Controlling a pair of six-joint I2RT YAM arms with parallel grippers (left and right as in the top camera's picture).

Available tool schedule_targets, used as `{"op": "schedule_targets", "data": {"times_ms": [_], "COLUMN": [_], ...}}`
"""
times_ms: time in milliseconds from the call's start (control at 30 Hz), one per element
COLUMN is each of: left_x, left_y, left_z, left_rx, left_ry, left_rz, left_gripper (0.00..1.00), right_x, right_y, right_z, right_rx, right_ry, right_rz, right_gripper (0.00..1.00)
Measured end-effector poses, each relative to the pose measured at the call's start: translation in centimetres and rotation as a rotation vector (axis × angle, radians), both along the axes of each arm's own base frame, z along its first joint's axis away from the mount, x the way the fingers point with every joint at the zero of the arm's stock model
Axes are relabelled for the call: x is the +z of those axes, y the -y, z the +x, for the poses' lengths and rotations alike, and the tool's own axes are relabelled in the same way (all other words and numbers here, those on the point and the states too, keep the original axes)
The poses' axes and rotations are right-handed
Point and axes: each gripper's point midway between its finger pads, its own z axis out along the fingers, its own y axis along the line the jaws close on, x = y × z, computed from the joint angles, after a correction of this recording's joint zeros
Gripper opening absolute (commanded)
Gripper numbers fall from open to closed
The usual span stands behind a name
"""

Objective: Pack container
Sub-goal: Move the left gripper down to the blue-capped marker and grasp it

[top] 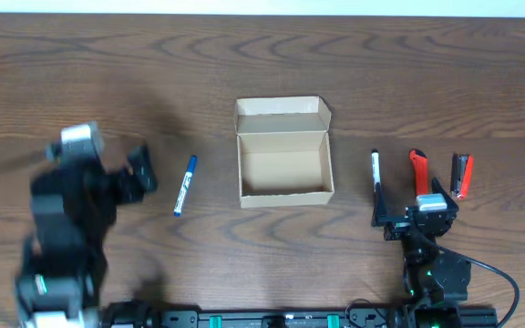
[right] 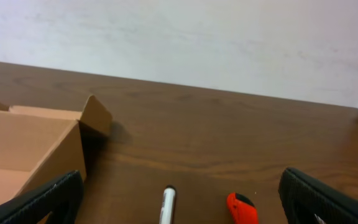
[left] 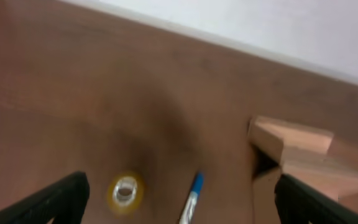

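Container (top: 284,166) sat open at centre frame, lid flap folded toward the top edge. We logged the left gripper (top: 144,169) at mid-left, jaws wide, a blue pen (top: 185,185) between it and the container. Right gripper (top: 411,202) at lower right, jaws wide, black pen (top: 375,169) just above one finger.

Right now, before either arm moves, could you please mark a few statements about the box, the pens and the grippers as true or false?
1. The container has its lid flap open. True.
2. The blue pen lies inside the container. False: it lies on the table, left of the container.
3. The left gripper and the right gripper are both open and empty. True.
4. The white pen lies left of the container. False: it lies to its right, near the red-handled tool.
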Motion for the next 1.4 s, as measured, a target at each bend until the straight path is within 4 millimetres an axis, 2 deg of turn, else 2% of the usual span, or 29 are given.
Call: {"op": "schedule_targets", "data": {"times_ms": [133, 233, 333, 600, 767, 800, 833, 867, 967, 1233, 1400], "left_x": [-1.6, -3.5, -6.2, -14.7, -18.3, -18.9, -19.3, -19.5, -19.7, -20.0, -19.5], "left_y": [0.3, 0.6, 1.3, 3.1, 5.3, 5.8, 6.2, 6.6, 7.5, 7.7, 7.5], "left_z": [1.8, 3.2, 4.4, 3.3, 3.8, 4.1, 4.4, 4.6, 5.2, 5.8, 2.5], "left_rx": [-0.043, -0.082, -0.131, -0.265, -0.388, -0.42, -0.442, -0.465, -0.518, -0.516, -0.483], "left_ry": [-0.282, -0.444, -0.56, -0.903, -0.971, -0.968, -0.96, -0.953, -0.918, -0.841, -0.734], "left_rz": [0.013, 0.015, -0.012, 0.034, 0.094, 0.11, 0.121, 0.132, 0.16, 0.161, 0.128], "left_gripper": [0.95, 0.96, 0.95, 0.95, 0.96, 1.0, 1.0, 0.95, 0.96, 0.96, 0.96], "right_x": [0.0, 0.0, 0.0, 0.0, 0.0, 0.0, 0.0, 0.0, 0.0, 0.0, 0.0], "right_y": [0.0, 0.0, 0.0, 0.0, 0.0, 0.0, 0.0, 0.0, 0.0, 0.0, 0.1], "right_z": [0.0, 0.0, 0.0, 0.0, 0.0, 0.0, 0.0, 0.0, 0.0, 0.0, 0.0], "right_rx": [0.0, 0.0, 0.0, 0.0, 0.0, 0.0, 0.0, 0.0, 0.0, 0.0, -0.008], "right_ry": [-0.001, 0.0, 0.0, 0.0, 0.0, 0.0, 0.0, 0.0, 0.0, 0.0, -0.001], "right_rz": [0.0, 0.0, 0.0, 0.0, 0.0, 0.0, 0.0, 0.0, 0.0, 0.0, -0.001], "right_gripper": [0.99, 0.99, 0.99, 0.99, 0.99, 0.99, 0.99, 0.99, 0.99, 0.99, 0.99]}}
